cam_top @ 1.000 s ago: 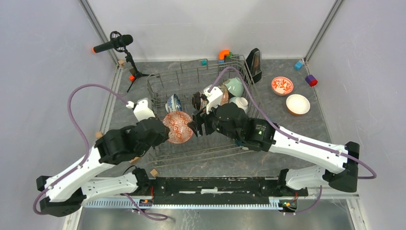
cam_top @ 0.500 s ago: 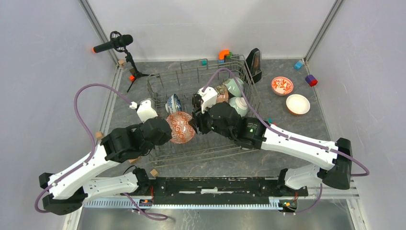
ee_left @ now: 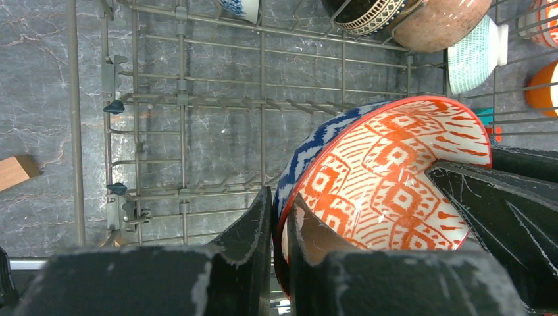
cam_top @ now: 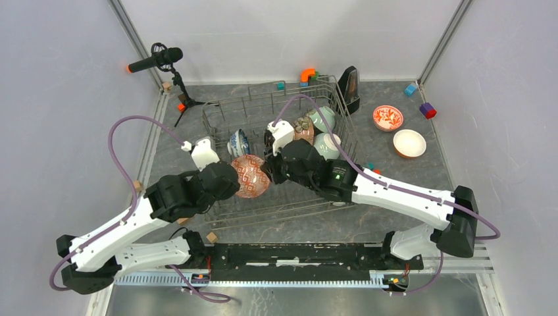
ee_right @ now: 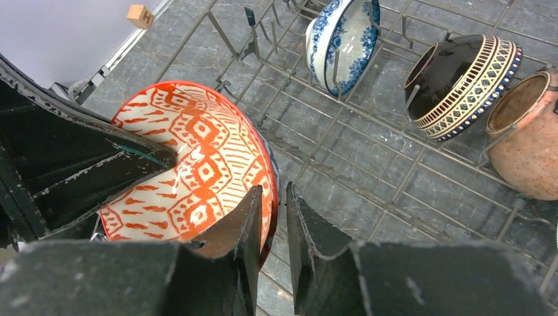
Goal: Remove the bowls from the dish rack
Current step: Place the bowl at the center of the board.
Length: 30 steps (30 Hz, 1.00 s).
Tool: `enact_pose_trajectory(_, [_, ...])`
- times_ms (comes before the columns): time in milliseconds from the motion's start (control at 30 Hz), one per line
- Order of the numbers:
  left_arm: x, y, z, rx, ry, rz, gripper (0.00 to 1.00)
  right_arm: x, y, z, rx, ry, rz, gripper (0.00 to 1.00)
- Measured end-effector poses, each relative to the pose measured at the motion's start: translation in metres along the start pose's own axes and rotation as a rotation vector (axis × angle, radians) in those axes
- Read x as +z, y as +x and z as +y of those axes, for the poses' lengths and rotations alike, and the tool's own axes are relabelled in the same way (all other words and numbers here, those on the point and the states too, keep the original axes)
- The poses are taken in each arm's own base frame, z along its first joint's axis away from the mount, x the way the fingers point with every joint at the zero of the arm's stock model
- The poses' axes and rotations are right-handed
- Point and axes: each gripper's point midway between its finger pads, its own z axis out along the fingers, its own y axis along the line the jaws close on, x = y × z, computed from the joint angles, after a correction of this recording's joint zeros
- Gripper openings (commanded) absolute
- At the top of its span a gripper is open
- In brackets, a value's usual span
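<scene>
A red-lattice bowl [cam_top: 249, 175] with a blue outside hangs on edge over the dish rack [cam_top: 217, 120] between both grippers. My left gripper [ee_left: 279, 197] is shut on its near rim, one finger inside the bowl [ee_left: 388, 164] and one outside. My right gripper [ee_right: 271, 191] straddles the opposite rim of the bowl [ee_right: 197, 158], its jaws narrow, with a slit of floor showing beside the outer finger. In the rack stand a blue-white bowl [ee_right: 342, 39], a striped bowl [ee_right: 460, 79], a tan bowl [ee_right: 526, 145], a mint green bowl [cam_top: 322, 118] and a teal bowl [cam_top: 327, 143].
A red-floral bowl [cam_top: 387, 118] and a white bowl [cam_top: 409, 143] sit on the table right of the rack. A microphone on a tripod [cam_top: 158, 60] stands at the back left, a black wedge-shaped object [cam_top: 349, 89] behind the rack. Small coloured blocks [cam_top: 428, 110] lie around.
The right gripper has moved left onto the bowl's rim and its jaws have narrowed from wide open. The left gripper has carried the bowl slightly right.
</scene>
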Motion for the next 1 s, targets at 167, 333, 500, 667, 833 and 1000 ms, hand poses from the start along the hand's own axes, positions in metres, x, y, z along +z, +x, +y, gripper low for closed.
enact_pose_trajectory(167, [0.004, 0.003, -0.003, 0.005, -0.007, 0.01, 0.02, 0.006, 0.004, -0.003, -0.003, 0.012, 0.018, 0.17])
enact_pose_trajectory(333, [0.007, 0.006, -0.004, 0.011, -0.02, 0.018, 0.02, 0.015, 0.011, -0.011, -0.004, 0.036, 0.044, 0.02])
enact_pose_trajectory(500, [0.01, 0.006, -0.004, 0.011, -0.03, 0.016, 0.07, 0.018, 0.012, -0.015, 0.004, 0.046, 0.05, 0.0])
enact_pose_trajectory(667, [0.01, 0.005, -0.005, 0.007, -0.023, 0.012, 0.35, 0.018, 0.012, -0.016, 0.002, 0.048, 0.05, 0.0])
enact_pose_trajectory(833, [0.004, -0.002, -0.018, -0.041, 0.065, -0.006, 0.6, 0.018, 0.018, -0.023, -0.017, 0.062, 0.076, 0.0])
enact_pose_trajectory(1000, [-0.003, -0.012, -0.029, -0.068, 0.136, -0.034, 0.95, 0.016, 0.027, -0.029, -0.048, 0.081, 0.119, 0.0])
